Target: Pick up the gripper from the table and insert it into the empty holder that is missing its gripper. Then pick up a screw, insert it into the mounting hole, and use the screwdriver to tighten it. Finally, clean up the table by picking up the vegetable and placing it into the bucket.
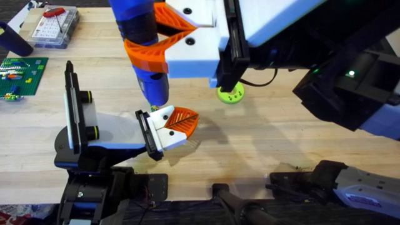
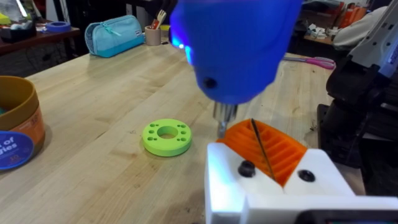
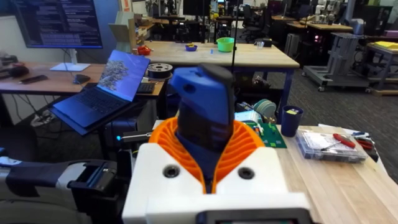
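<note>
Over wooden table, screwdriver sits clamped between right gripper fingers.

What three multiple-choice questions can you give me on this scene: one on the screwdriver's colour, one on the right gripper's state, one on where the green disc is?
1. What colour is the screwdriver body?
A red
B blue
C yellow

2. What state is the right gripper in?
A open and holding nothing
B shut on the screwdriver
C shut on the disc

3. Where is the disc?
A flat on the table
B on top of the screwdriver
C in the right gripper

Answers:
1 B, the overhead and wrist views show a blue barrel.
2 B, in the right wrist view the orange pads press both sides of the blue body.
3 A, in the overhead and left wrist views it lies on the bare wood, apart from the screwdriver's bit.
</note>
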You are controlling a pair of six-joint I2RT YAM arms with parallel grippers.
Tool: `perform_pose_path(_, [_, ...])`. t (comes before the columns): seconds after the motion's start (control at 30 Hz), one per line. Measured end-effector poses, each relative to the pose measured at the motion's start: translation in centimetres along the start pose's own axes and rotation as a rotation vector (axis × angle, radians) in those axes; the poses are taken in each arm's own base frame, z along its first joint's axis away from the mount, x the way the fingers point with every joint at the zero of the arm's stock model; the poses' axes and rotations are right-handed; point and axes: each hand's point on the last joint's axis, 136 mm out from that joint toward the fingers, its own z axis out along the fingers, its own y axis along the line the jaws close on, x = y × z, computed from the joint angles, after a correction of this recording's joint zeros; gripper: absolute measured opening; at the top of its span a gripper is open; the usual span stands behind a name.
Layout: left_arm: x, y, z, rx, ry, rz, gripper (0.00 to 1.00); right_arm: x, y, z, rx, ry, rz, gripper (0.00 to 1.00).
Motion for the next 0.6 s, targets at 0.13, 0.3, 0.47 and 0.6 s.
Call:
perform_pose_path(0.13, [0.2, 0.0, 0.0, 0.0, 0.006, -0.013, 0.015, 0.7, -0.1, 0.0, -0.001, 0.016, 0.019, 0.042])
perform_pose_path(0.3, [0.2, 0.0, 0.0, 0.0, 0.006, -0.013, 0.015, -0.4, 0.1, 0.1, -0.018, -0.04, -0.002, 0.04])
perform_pose_path(0.47, [0.2, 0.0, 0.0, 0.0, 0.006, -0.013, 0.015, -0.8, 1.0, 0.1, -0.069, -0.044, 0.015, 0.042])
perform_pose_path(0.6, [0.2, 0.0, 0.0, -0.001, 0.006, -0.013, 0.015, -1.9, 1.9, 0.0, -0.138, -0.035, 0.047, 0.04])
